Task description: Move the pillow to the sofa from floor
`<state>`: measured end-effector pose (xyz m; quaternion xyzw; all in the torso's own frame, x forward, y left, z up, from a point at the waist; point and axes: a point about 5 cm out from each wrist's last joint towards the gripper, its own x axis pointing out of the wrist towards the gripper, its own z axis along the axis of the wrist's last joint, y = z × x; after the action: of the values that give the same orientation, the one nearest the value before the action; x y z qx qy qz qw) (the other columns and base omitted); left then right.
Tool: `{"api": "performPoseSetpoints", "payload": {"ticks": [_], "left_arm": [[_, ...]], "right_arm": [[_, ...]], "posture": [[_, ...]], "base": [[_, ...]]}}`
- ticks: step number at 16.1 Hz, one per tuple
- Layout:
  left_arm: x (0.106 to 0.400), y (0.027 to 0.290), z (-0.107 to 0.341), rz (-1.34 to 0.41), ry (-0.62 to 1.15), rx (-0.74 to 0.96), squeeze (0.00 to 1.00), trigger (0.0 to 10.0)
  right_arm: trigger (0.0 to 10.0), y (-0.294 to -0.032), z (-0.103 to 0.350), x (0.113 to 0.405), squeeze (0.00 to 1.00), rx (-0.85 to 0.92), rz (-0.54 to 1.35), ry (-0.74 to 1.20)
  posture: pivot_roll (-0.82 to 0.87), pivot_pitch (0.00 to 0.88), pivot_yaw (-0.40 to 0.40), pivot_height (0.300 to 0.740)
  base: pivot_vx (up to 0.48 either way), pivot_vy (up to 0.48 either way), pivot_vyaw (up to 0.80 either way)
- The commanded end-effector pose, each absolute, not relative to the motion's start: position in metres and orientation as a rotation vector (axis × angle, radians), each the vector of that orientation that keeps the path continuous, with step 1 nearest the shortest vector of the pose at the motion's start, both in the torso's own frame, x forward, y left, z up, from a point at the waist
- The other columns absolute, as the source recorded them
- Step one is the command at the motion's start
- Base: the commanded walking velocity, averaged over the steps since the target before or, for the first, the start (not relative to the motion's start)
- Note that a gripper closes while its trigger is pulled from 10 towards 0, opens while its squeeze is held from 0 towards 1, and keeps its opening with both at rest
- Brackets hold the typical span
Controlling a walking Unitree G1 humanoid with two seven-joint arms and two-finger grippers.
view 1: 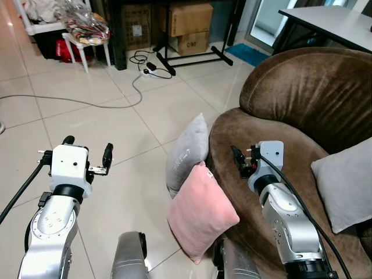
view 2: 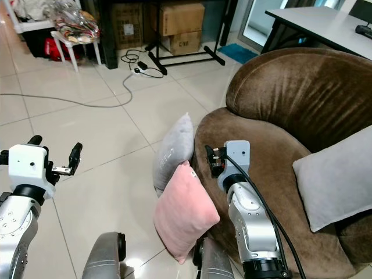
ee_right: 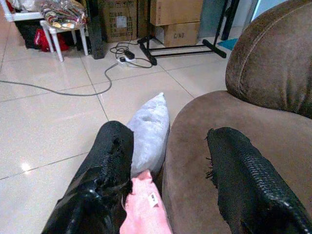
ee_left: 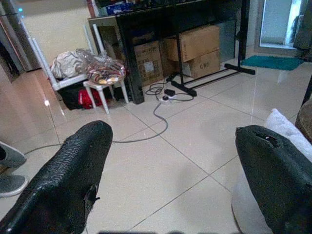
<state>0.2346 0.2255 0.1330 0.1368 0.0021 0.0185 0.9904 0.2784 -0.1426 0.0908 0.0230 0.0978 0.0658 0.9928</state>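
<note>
1. The soft pink square pillow (view 1: 201, 212) stood on the glossy tiled floor (view 1: 116, 122), leaning against the front edge of the brown velvet sofa (view 1: 302, 93).
2. A grey pillow (view 1: 187, 152) leaned just behind it.
3. The left hand (view 1: 88, 155) hovered released over the floor.
4. The right hand (view 1: 238, 160), released and empty, hung above the sofa's front edge.
5. Another grey cushion (view 1: 346, 183) lay on the seat.

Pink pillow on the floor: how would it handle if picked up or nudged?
The pink pillow looks soft and plump, so probably light and floppy, sagging when pinched. It stands on edge, leaning against the brown sofa, so a nudge would likely topple it.
</note>
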Motion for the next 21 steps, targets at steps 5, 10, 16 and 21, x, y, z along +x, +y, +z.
{"api": "performPoseSetpoints", "payload": {"ticks": [5,10,16,21], "left_arm": [[0.2350,0.2253,0.1330,0.025,0.014,0.301,0.00,10.0],[0.2370,0.2226,0.1316,0.023,0.012,0.282,0.00,10.0],[0.2325,0.2235,0.1310,0.040,0.007,0.273,0.00,10.0],[0.2330,0.2236,0.1323,0.032,-0.001,0.275,0.00,10.0]], "right_arm": [[10.0,-0.1450,0.0912,0.2779,0.00,0.055,0.124,0.205],[10.0,-0.1486,0.0894,0.2782,0.00,0.052,0.103,0.233],[10.0,-0.1515,0.0893,0.2793,0.00,0.030,0.080,0.236],[10.0,-0.1466,0.0863,0.2805,0.00,-0.002,0.101,0.257]], "posture": [[0.12,0.000,-0.098,0.535],[0.11,0.000,-0.092,0.510],[0.11,0.000,-0.113,0.510],[0.12,0.000,-0.115,0.510]], "base": [[0.000,0.000,0.00],[0.000,0.000,0.00],[0.042,0.000,0.00],[0.277,0.000,0.00]]}}
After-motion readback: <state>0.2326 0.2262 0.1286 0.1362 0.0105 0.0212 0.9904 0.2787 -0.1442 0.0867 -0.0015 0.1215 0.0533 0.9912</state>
